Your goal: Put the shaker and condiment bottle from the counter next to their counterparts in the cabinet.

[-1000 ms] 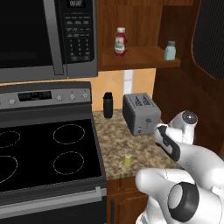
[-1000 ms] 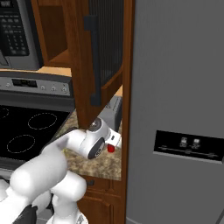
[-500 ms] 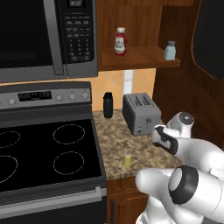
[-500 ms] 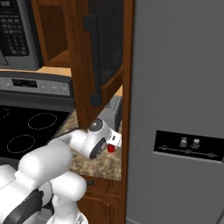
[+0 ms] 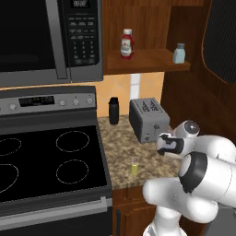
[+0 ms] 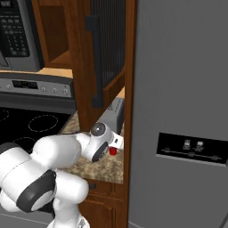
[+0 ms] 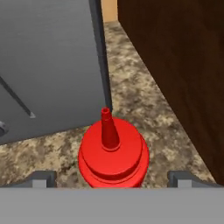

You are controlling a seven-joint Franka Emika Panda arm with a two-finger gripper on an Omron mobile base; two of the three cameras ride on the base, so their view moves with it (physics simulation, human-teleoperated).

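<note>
The all-red condiment bottle (image 7: 113, 151) stands on the speckled counter between the toaster and the wooden side wall. Its red base (image 6: 112, 151) shows under my hand in the right base view. My gripper (image 7: 113, 179) is open right above it, with one fingertip (image 7: 41, 178) on either side of the bottle and neither touching. The tiny yellow-green shaker (image 5: 133, 167) stands near the counter's front edge, left of my hand. In the cabinet (image 5: 152, 61), the ketchup bottle (image 5: 126, 44) and the pale blue shaker (image 5: 179, 53) stand on the shelf.
A grey toaster (image 5: 147, 119) and a black cylinder (image 5: 113, 110) stand on the counter. The stove (image 5: 46, 156) lies to the left, with the microwave (image 5: 46, 37) above it. An open cabinet door (image 6: 107, 49) hangs over the counter, and the fridge (image 6: 178, 111) stands to the right.
The arm's elbow has swung round and its bulk has shifted. The hand stays low beside the toaster over the red bottle, with the jaws still wide.
</note>
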